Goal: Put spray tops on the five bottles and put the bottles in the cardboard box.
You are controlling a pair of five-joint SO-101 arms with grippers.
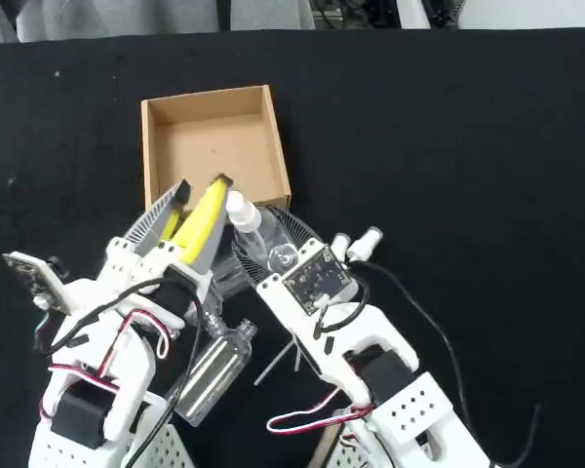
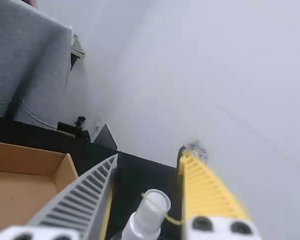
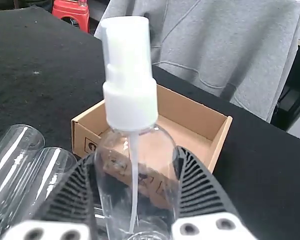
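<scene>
Cardboard box [image 1: 214,146] 1 | capped bottle [image 3: 130,130] 1, right tool [image 3: 136,165] | lying bottles [image 3: 20,150] 2

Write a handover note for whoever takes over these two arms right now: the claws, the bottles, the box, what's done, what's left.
Right claw: shut on a clear bottle with a white spray top on it, just in front of the cardboard box.
Left claw: open, both fingers to the left of that spray top.
A second bottle lies by the arm bases, neck bare; two more bottles lie beside the held one.
Done: one top on. The box holds no bottle yet.
Left: box this bottle, then top and box the rest.
</scene>
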